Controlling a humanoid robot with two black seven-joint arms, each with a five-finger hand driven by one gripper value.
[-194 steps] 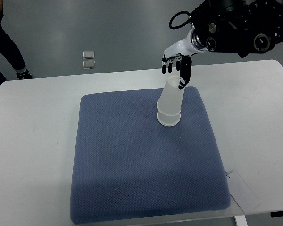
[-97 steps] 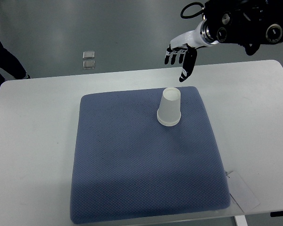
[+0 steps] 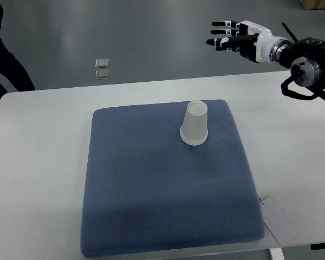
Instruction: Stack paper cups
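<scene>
Moved: since the earlier pictures the right hand [image 3: 233, 37] has let go of the paper cups [image 3: 195, 124] and drawn up and away to the upper right; the stack has settled from tall and tilted to short and upright
Paper cups: white, mouth down, nested one over the other, flat base uppermost, a doubled rim showing at the bottom
Cup position: on the blue mat [image 3: 162, 189], in its far right part, close to the mat's far edge
Mat: dark blue, textured, roughly square, lying on the white surface [image 3: 38, 162] and covering most of its middle
Right hand: fingers spread and stretched toward the left, holding nothing, above the floor beyond the surface's far edge, well apart from the cups
Right arm: black and white, enters from the right edge at the top
Paper slip [image 3: 279, 216]: white, at the mat's near right corner
Floor [image 3: 141, 38]: grey, with two small clear squares [image 3: 102, 69] beyond the surface
Person [image 3: 5, 65]: dark clothing at the top left corner
</scene>
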